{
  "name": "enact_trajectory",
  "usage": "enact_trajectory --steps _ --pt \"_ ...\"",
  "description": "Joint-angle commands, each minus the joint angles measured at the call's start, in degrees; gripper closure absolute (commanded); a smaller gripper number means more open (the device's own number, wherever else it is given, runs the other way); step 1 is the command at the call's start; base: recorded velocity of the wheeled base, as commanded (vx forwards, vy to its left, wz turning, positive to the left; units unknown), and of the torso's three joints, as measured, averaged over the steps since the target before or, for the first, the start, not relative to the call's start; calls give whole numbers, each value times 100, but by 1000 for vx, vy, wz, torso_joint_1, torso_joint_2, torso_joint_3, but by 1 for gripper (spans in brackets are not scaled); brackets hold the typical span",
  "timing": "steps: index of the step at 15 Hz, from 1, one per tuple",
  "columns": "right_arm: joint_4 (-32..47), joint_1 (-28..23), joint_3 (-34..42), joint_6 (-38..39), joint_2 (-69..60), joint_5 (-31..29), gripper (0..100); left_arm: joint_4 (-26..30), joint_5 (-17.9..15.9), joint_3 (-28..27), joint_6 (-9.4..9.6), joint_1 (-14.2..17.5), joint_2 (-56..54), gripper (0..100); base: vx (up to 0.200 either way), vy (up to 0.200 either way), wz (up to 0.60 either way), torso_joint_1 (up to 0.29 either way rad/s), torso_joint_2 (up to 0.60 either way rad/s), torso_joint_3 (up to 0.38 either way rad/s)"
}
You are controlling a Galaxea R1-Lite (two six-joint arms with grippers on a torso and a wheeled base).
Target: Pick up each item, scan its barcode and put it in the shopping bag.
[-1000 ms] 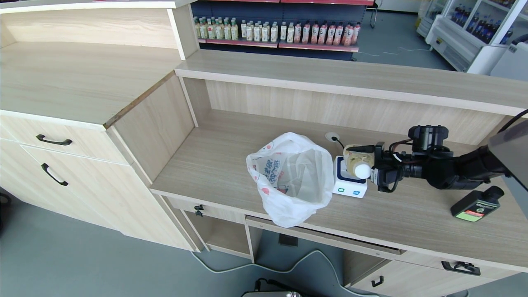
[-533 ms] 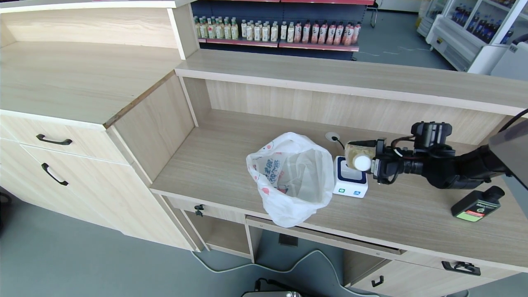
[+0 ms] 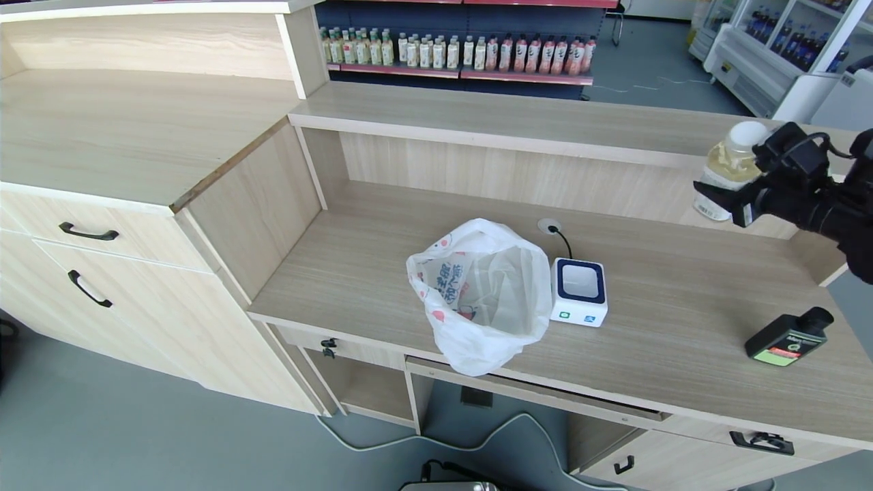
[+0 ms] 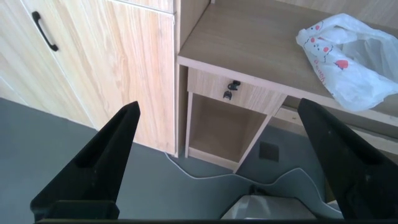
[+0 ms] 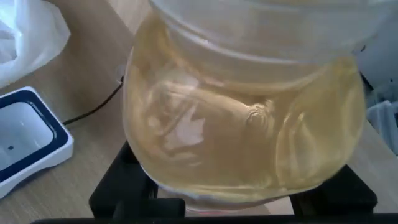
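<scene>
My right gripper [image 3: 740, 187] is shut on a clear bottle [image 3: 728, 169] of pale yellow liquid with a white cap, held high at the far right, level with the counter's upper ledge. Close up, the bottle [image 5: 242, 118] sits between the black fingers. The white shopping bag [image 3: 481, 290] stands open on the counter, and the white scanner [image 3: 580, 292] with a dark blue window sits just right of it. The bag [image 4: 351, 59] lies on the counter's edge in the left wrist view. My left gripper [image 4: 227, 162] is open, in front of the counter and higher than its top, above the floor.
A dark green bottle [image 3: 788, 337] with a black cap lies near the counter's right end. A black cable runs from the scanner to a grommet [image 3: 549, 225]. Drawers with black handles [image 3: 89, 233] stand to the left. A raised ledge [image 3: 545, 126] runs behind the counter.
My right gripper has lifted the bottle from over the scanner, up and to the right, turning it cap-up. The bag, scanner and green bottle have stayed put.
</scene>
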Motion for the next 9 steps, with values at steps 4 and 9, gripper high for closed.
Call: enact_trajectory --steps 4,9 --pt "560 -575 1858 982 -2331 -2069 100 -1 1 1 -1 4 -2 0 0 0 0 0 0 0" --pt "1157 -768 2543 1299 -3174 -2271 100 -1 1 1 -1 4 -2 0 0 0 0 0 0 0"
